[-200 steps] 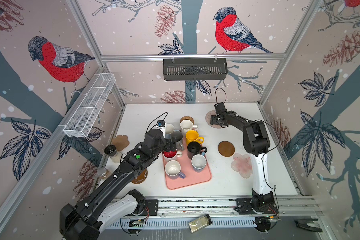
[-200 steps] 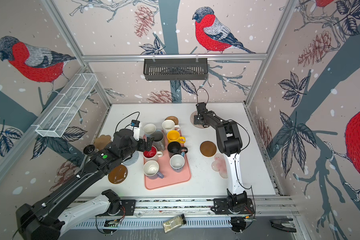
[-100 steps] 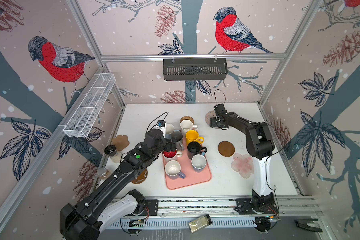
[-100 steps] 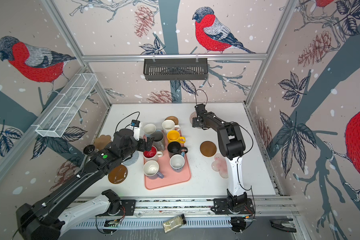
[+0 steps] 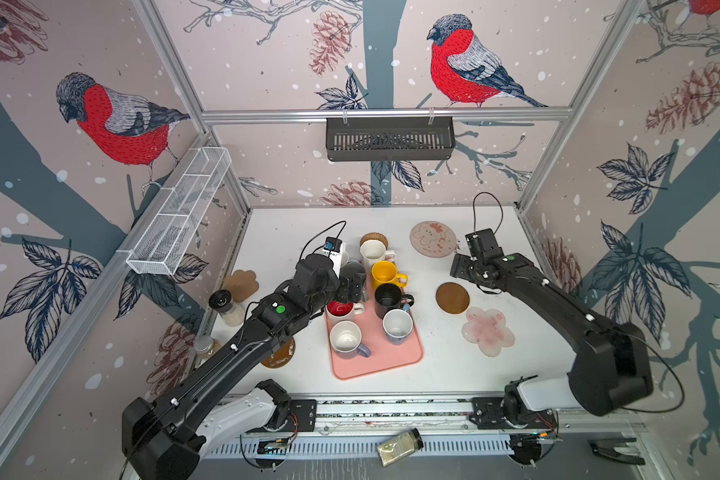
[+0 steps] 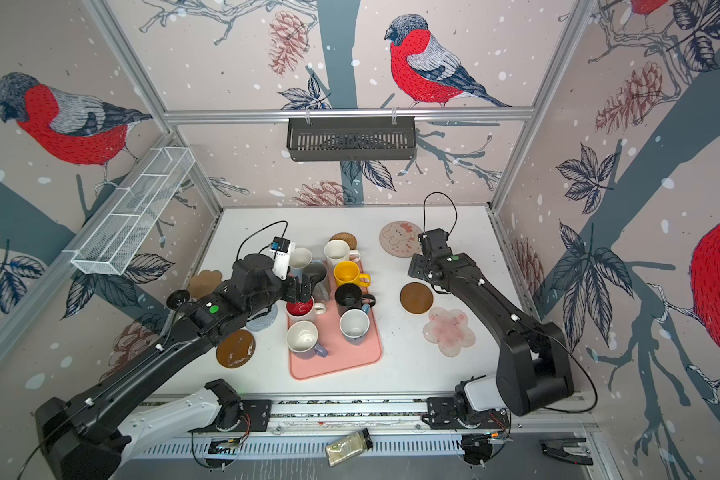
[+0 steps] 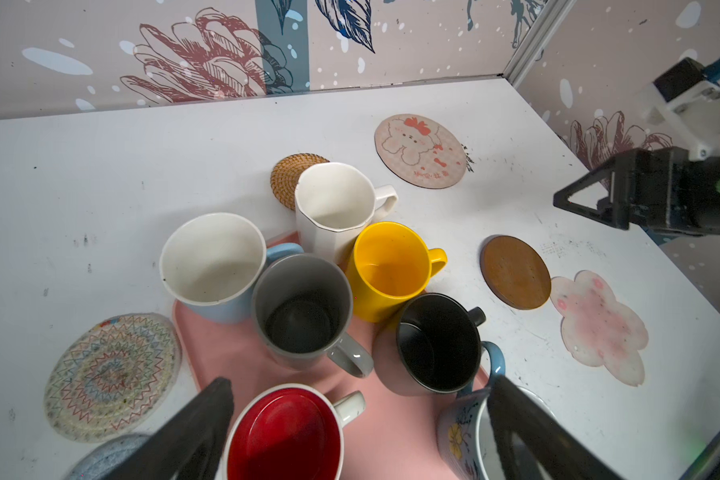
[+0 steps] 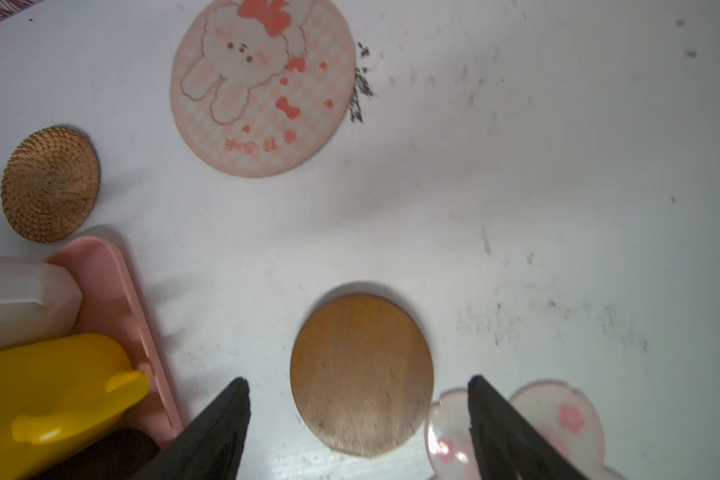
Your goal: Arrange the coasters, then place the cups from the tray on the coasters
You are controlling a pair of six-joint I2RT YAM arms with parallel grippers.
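Note:
The pink tray (image 5: 391, 357) holds several cups, among them white with red inside (image 5: 341, 309), lavender (image 5: 348, 338), black (image 5: 389, 299), yellow (image 5: 385, 274) and grey (image 7: 304, 307). My left gripper (image 7: 360, 384) is open, hovering over the red-inside cup (image 7: 283, 432), its fingers either side and apart from it. My right gripper (image 8: 357, 381) is open and empty above a brown disc coaster (image 8: 362, 374), beside the pink flower coaster (image 5: 488, 331). The pink cartoon coaster (image 5: 433, 239) and the rattan coaster (image 5: 373, 239) lie at the back.
A tan paw coaster (image 5: 242, 284), a cream woven coaster (image 7: 113, 376), a blue-grey coaster (image 6: 262, 320) and a second brown disc (image 6: 235, 348) lie left of the tray. Two spice jars (image 5: 225, 307) stand by the left wall. A white cup (image 5: 373, 253) is at the tray's far end.
My right gripper has drawn back from the pink cartoon coaster toward the front and now hangs over the brown disc. The left arm has hardly moved.

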